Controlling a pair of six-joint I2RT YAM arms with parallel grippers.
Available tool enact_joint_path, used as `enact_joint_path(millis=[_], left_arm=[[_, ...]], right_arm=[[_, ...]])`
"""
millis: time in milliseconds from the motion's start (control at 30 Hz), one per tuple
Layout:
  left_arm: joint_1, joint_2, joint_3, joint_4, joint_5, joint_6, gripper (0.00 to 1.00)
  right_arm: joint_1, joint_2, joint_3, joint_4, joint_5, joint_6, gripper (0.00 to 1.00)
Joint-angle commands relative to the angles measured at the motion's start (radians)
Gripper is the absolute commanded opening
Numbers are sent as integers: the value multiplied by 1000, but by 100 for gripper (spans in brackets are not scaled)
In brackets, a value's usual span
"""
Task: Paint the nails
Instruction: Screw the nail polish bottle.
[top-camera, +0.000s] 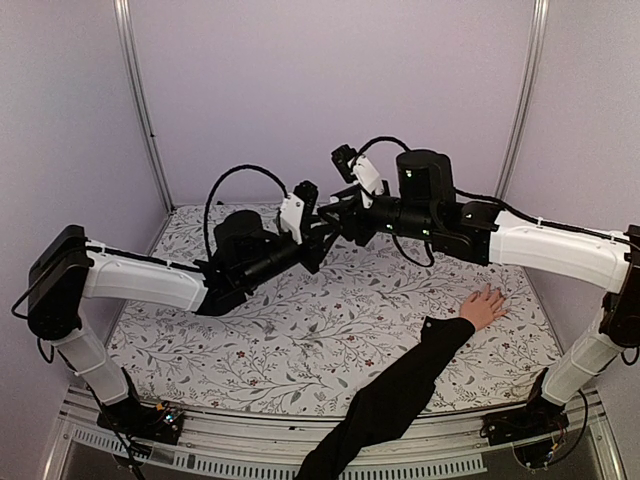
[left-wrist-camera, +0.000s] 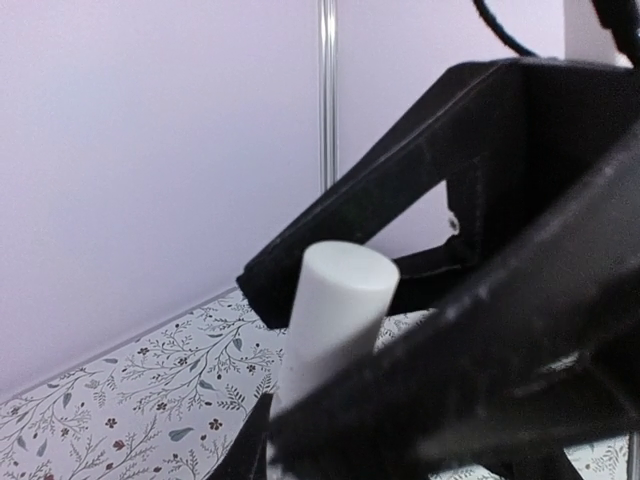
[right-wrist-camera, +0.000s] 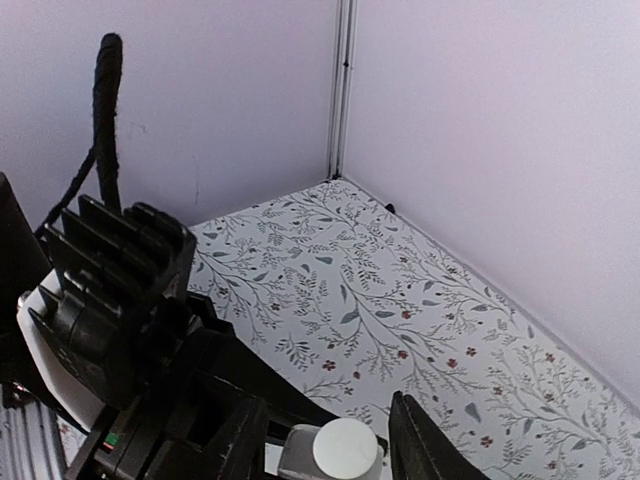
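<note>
The nails (top-camera: 496, 298), tiny and stiff on a hand (top-camera: 484, 307) laid flat on the tabletop (top-camera: 300, 340), are judged fit only for light brushing, never gripping. A bottle (left-wrist-camera: 330, 320) is held in the closed left fingers (left-wrist-camera: 470, 390), its cap (right-wrist-camera: 345, 450) flanked by the parted right fingers (right-wrist-camera: 420, 445).

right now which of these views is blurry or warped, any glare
top external: the frame posts bow from wide-angle distortion, the hand is sharp; left wrist: the black bar near the lens is smeared out of focus, the white cap soft-edged; right wrist: the floral cloth is crisp, no glare
</note>
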Motion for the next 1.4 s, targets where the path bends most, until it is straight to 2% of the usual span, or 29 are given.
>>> enact_joint_path(millis=[0, 100, 200, 400, 567, 767, 1133, 1200, 1367], left_arm=[[11, -28, 4, 84, 108, 13, 0], [53, -48, -21, 100, 299, -4, 0], [81, -56, -22, 84, 421, -11, 0], [91, -37, 0, 75, 541, -17, 0], [94, -20, 34, 58, 637, -29, 0], [93, -14, 37, 71, 636, -42, 0], [93, -6, 44, 69, 523, -55, 0], [93, -1, 47, 70, 491, -60, 0], [88, 12, 52, 76, 347, -81, 0]], right_arm=[[-5, -49, -25, 49, -20, 17, 50], [-40, -99, -54, 72, -116, 19, 59], [-69, -147, -91, 97, -207, 14, 63], [-81, -185, -137, 117, -396, -55, 63], [-84, -173, -132, 103, -473, -84, 59], [-84, -138, -107, 86, -442, -80, 48], [-84, -87, -96, 103, -394, -60, 4], [-84, -75, -94, 119, -340, -41, 0], [-84, -40, -84, 153, -159, 47, 0]])
